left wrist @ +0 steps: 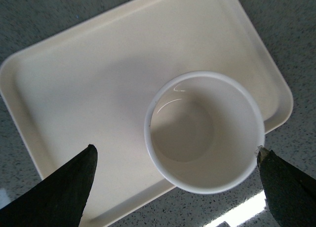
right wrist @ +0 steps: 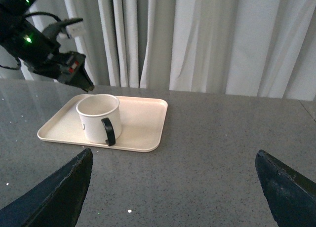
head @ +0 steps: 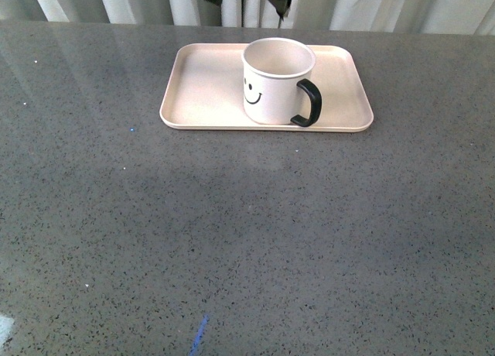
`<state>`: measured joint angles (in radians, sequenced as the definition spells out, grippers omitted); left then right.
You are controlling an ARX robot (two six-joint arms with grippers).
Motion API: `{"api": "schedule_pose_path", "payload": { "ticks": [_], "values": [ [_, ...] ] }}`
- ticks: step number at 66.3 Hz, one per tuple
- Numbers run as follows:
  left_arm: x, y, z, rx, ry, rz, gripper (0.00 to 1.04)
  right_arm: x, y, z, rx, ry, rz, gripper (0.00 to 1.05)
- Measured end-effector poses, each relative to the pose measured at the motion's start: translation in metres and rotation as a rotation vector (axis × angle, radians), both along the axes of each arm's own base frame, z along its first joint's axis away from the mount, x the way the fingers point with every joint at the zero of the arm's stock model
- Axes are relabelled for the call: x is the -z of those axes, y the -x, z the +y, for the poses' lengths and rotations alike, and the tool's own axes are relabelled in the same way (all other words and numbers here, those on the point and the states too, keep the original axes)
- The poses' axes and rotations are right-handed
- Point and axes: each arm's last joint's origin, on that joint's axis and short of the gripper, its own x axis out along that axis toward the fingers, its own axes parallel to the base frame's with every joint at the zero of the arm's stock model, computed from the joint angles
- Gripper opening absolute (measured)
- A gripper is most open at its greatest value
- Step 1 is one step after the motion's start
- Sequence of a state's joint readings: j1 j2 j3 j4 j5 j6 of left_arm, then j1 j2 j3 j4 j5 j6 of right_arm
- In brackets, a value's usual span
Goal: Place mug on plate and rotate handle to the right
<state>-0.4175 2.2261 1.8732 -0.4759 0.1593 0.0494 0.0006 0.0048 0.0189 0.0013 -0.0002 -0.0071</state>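
The white mug (head: pixel 277 81) with a black smiley face stands upright on the pale pink-cream plate (head: pixel 201 93), near its front rim. Its black handle (head: pixel 308 103) points to the right and a little toward me. In the left wrist view I look straight down into the empty mug (left wrist: pixel 205 131) on the plate (left wrist: pixel 98 79). My left gripper (left wrist: pixel 175 187) is open above the mug, its fingers apart and touching nothing. It shows in the right wrist view (right wrist: pixel 79 76) just above the mug (right wrist: pixel 98 117). My right gripper (right wrist: pixel 173 187) is open and empty over bare table, well away from the plate (right wrist: pixel 143 118).
The grey speckled table (head: pixel 247 240) runs from the plate to the front edge. White curtains (right wrist: pixel 222 39) hang behind the table's far edge. A short blue mark (head: pixel 199 334) lies near the front.
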Motion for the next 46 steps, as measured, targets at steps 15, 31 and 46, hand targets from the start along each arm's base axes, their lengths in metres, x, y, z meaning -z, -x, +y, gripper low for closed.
{"api": "schedule_pose_path", "payload": {
  "ticks": [15,31,46],
  "values": [
    [-0.036,0.020,0.034,-0.106,0.153,-0.173,0.96,0.000,0.000,0.000,0.000,0.000,0.000,0.96],
    [-0.032,0.039,0.054,-0.398,0.119,-0.570,0.78,0.000,0.000,0.000,0.000,0.000,0.000,0.96],
    [-0.016,0.119,0.123,-0.567,0.192,-0.851,0.37,0.000,0.000,0.000,0.002,0.000,0.000,0.96]
  ]
}}
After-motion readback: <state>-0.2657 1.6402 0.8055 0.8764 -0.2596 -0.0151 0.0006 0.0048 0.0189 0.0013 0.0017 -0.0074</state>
